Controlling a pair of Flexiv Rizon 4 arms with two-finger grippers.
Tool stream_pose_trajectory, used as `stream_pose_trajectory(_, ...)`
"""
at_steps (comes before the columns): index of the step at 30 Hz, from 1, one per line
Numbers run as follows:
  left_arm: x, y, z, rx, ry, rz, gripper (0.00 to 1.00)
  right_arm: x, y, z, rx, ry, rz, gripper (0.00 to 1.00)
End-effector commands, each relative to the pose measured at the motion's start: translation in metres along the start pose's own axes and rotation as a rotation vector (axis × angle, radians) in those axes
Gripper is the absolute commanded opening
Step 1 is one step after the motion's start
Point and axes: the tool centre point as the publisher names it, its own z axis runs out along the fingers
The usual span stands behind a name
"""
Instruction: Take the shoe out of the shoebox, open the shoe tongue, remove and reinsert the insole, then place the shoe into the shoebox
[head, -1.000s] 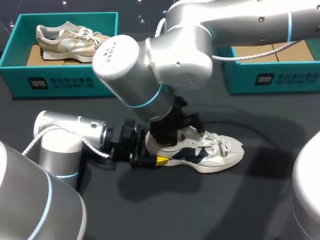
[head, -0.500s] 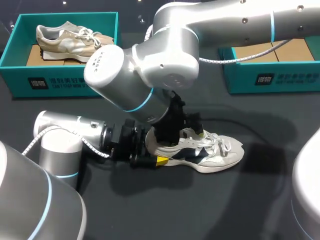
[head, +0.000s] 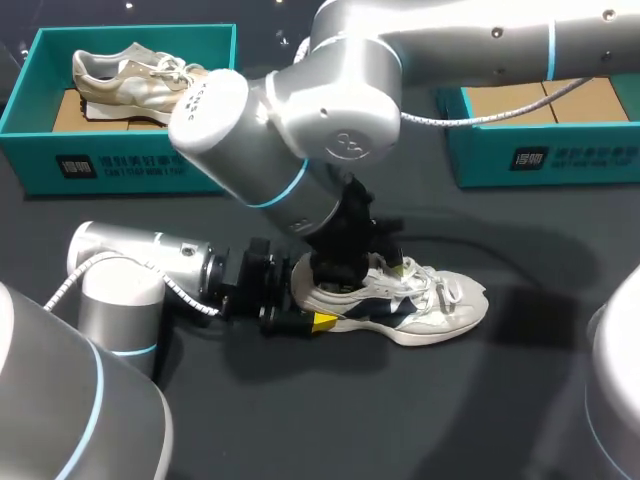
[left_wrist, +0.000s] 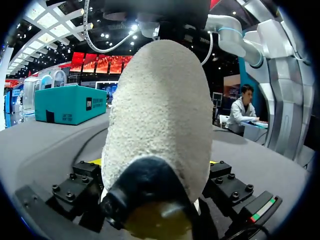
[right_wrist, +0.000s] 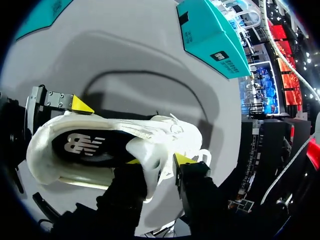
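Head view showed the shoe (head: 420, 305) already out, the left gripper (head: 305, 303) clamping its heel. The right gripper (right_wrist: 159, 161) pinched the tongue (right_wrist: 145, 150). The insole (right_wrist: 85, 145) lay inside, removal and reboxing seemingly undone.

We see a dark worktop (head: 520, 400); at its far left corner a teal box (head: 130, 165) holds a beige sneaker (head: 130, 78) lying on brown cardboard (head: 72, 112).

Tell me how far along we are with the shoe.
Done: the shoe is out on the table. In hand: left gripper clamps its heel, right gripper pinches the tongue open. Left: the insole sits inside, not yet removed or reinserted; then the shoe goes into the box.
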Motion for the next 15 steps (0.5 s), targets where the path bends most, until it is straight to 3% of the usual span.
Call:
stream_pose_trajectory(1, -0.0002, 0.0007, -0.0007, 0.0, -0.001, 0.0, 0.0, -0.022, -0.0009, 0.008, 0.014, 0.107, 0.303, 0.0)
stream_pose_trajectory(4, -0.0002, 0.0007, -0.0007, 0.0, -0.001, 0.0, 0.0, -0.0316, 0.0041, 0.0154, 0.044, 0.224, 0.186, 0.0)
stream_pose_trajectory(15, -0.0002, 0.0007, -0.0007, 0.0, -0.001, 0.0, 0.0, -0.0316, 0.0041, 0.0154, 0.044, 0.224, 0.186, 0.0)
